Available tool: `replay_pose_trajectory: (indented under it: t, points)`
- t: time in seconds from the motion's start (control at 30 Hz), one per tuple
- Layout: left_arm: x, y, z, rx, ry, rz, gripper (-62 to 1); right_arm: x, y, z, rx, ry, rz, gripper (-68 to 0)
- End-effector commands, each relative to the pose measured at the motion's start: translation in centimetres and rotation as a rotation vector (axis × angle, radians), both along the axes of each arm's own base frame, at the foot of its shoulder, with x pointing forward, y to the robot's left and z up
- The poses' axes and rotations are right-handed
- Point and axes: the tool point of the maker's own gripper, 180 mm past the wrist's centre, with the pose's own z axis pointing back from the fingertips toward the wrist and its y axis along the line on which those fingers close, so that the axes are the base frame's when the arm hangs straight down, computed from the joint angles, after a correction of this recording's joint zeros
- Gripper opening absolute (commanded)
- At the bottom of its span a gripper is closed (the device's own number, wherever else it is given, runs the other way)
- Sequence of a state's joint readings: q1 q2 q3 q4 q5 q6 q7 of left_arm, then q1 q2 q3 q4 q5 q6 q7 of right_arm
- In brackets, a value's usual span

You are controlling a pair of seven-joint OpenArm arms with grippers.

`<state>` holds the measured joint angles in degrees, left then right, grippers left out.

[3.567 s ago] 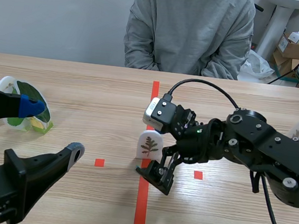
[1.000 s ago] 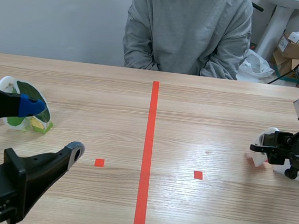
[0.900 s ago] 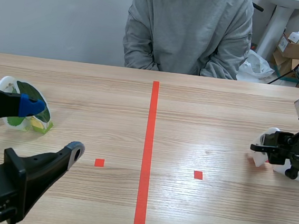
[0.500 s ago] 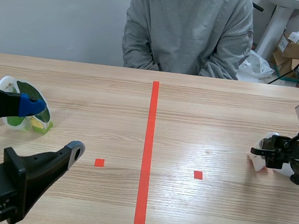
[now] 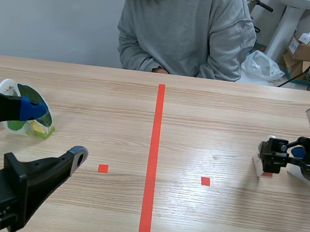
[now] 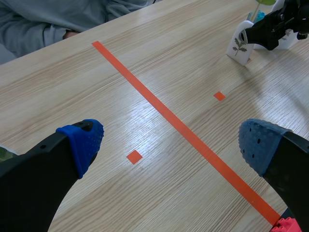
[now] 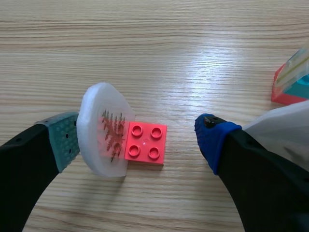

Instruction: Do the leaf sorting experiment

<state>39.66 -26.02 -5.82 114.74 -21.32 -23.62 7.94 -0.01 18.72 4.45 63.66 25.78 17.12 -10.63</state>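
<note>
Black arms, thick black fingers, dotted pads blue or grey-green

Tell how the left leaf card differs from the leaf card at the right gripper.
The left leaf card shows a green leaf, the right leaf card a brown one. The left leaf card has a yellowish base, the right leaf card a red brick base. The right leaf card stands between the open fingers of the right gripper; the left leaf card is outside the left gripper. Both are white.
</note>
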Motion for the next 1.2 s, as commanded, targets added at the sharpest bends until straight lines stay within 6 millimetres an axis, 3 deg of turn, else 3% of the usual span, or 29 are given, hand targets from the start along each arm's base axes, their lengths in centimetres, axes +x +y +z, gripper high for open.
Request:
replay_pose_trajectory:
  t: [0.0,0.33,0.77,0.97,1.07,1.17]
  points:
    - [0.1,0.0,0.4,-0.026,-0.010,0.011,-0.9,0.9,-0.2,1.6,-0.009,-0.045,0.004,-17.3]
    - [0.1,0.0,0.4,-0.025,-0.010,0.011,-0.9,1.3,0.2,2.6,0.012,-0.077,0.011,-15.9]
    - [0.1,0.0,0.4,-0.025,-0.010,0.011,-0.9,2.3,1.0,8.3,-0.036,-0.175,0.112,-15.8]
    - [0.1,0.0,0.4,-0.026,-0.010,0.011,-0.9,0.8,1.4,11.5,-0.109,-0.229,0.217,-15.7]
    - [0.1,0.0,0.4,-0.026,-0.010,0.011,-0.9,-0.5,2.5,12.3,-0.134,-0.232,0.311,-10.5]
    - [0.1,0.0,0.4,-0.026,-0.010,0.011,-0.9,-2.1,4.2,12.6,-0.131,-0.218,0.414,-9.5]
